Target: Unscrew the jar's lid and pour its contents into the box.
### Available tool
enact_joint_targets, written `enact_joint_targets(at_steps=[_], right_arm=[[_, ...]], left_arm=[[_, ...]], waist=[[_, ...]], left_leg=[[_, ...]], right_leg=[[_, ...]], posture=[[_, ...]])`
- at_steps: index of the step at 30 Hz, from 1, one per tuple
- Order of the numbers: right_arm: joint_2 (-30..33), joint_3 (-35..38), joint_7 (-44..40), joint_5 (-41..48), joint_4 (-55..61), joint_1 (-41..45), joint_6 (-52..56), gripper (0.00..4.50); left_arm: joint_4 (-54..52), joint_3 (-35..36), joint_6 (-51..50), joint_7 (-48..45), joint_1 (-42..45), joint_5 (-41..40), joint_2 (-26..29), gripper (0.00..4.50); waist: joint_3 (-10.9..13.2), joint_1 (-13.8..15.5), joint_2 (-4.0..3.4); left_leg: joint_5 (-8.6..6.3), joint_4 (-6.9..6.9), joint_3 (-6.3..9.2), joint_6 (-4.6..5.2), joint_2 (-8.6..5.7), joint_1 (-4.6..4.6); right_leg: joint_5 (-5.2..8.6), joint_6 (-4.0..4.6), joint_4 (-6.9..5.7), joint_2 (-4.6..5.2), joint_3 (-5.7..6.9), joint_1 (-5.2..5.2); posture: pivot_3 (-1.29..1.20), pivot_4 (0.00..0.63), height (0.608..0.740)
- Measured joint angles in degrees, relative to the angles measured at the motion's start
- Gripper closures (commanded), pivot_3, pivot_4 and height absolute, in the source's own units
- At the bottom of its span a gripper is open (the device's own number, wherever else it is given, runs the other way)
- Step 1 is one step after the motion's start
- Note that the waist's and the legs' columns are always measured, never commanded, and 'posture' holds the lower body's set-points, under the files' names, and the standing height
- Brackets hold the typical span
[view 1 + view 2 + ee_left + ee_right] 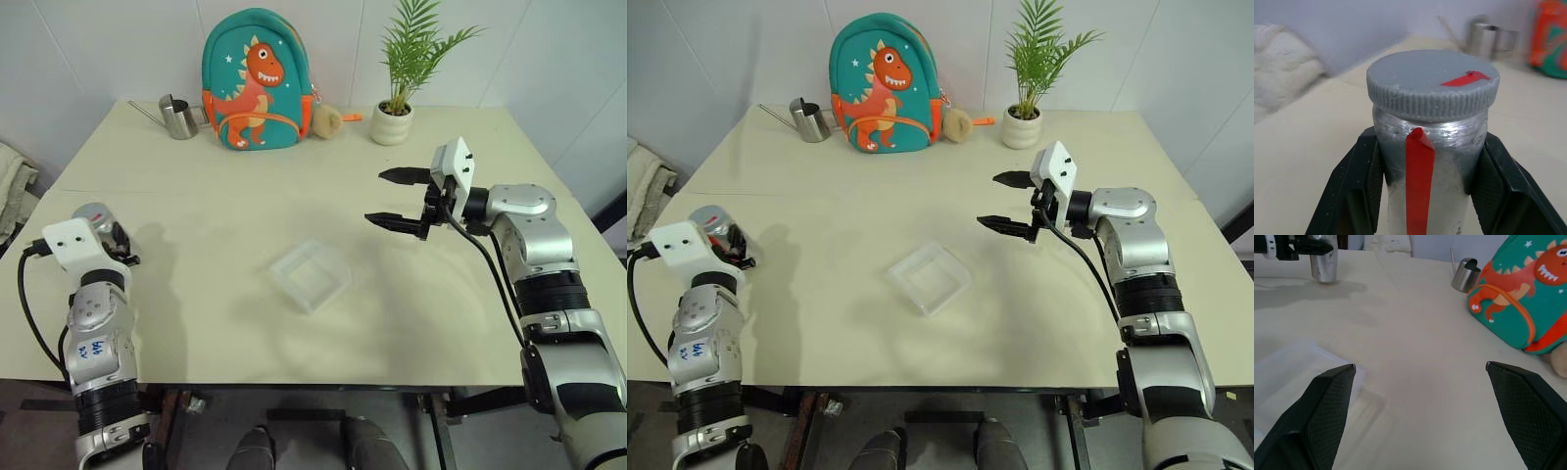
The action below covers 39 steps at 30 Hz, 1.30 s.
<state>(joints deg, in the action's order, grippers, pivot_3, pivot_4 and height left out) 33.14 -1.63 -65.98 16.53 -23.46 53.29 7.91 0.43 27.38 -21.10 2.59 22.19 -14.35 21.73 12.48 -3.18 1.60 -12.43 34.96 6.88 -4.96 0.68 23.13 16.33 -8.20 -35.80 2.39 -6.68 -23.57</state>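
The jar (1449, 147) is a small clear cylinder with a red strip down its side. It stands upright near the table's left edge (98, 215). The grey ribbed lid (1432, 85) sits on it with a red mark on top. My left gripper (1427, 147) is shut on the jar's body just under the lid, one black finger on each side. The contents are hidden. The box (311, 275), a shallow clear tray, lies at the table's middle. My right gripper (397, 199) hovers open to the right of the box, above the table, with nothing between its fingers.
At the table's far side stand a steel watering can (177, 117), a teal dinosaur backpack (257, 80), a small plush (326, 119) and a potted plant (395, 110). A pale cloth (12, 181) lies off the table's left edge.
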Motion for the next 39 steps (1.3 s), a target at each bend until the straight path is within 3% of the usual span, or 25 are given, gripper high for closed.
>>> enact_joint_targets(at_steps=[12, 16, 24, 27, 39], right_arm=[[-3.90, 0.23, 19.51, 1.41, 27.74, -6.79, 23.30, 0.00], [-9.63, 0.30, 28.85, 3.44, 38.78, -8.54, 32.19, 0.00], [-21.84, 0.08, 48.10, 2.74, 51.14, -9.91, 39.44, 0.00], [-24.80, -0.97, 51.95, 2.61, 53.83, -10.66, 41.67, 0.00], [-25.57, -5.05, 54.50, 2.87, 57.70, -14.93, 44.71, 0.00]], left_arm=[[-2.11, -12.30, -4.80, -30.16, 9.92, -10.17, 9.37, 2.49], [-1.27, -17.05, -6.68, -37.36, 14.05, -11.88, 9.64, 2.49], [3.83, -22.93, -4.20, -45.06, 17.57, -11.75, 6.60, 2.49], [4.73, -24.14, -1.55, -47.55, 18.30, -11.58, 4.84, 2.49], [2.55, -26.97, -0.19, -51.84, 17.68, -11.04, 4.16, 2.49]], waist=[[0.00, 0.02, -0.01], [0.00, -0.12, -0.01], [0.00, 0.06, -0.01], [0.00, 0.07, -0.01], [0.00, 0.02, -0.01]], left_leg=[[0.00, -0.13, 0.03, -0.01, 0.02, 0.04], [0.00, -0.32, 0.04, 0.00, 0.04, 0.02], [0.01, -0.56, 0.07, -0.01, 0.04, 0.06], [0.02, -0.67, 0.07, -0.01, 0.05, 0.04], [0.03, -0.74, 0.07, 0.01, 0.06, 0.04]], right_leg=[[0.04, 0.07, 0.02, -0.01, 0.04, -0.08], [0.06, 0.11, 0.00, -0.01, 0.03, -0.15], [0.10, 0.17, -0.01, 0.02, 0.06, -0.28], [0.13, 0.22, -0.01, 0.02, 0.08, -0.33], [0.16, 0.24, -0.01, 0.02, 0.08, -0.35]], posture=[[0.00, 0.150, 0.740], [0.00, 0.150, 0.740], [0.00, 0.150, 0.740], [0.00, 0.150, 0.740], [0.00, 0.150, 0.740]])
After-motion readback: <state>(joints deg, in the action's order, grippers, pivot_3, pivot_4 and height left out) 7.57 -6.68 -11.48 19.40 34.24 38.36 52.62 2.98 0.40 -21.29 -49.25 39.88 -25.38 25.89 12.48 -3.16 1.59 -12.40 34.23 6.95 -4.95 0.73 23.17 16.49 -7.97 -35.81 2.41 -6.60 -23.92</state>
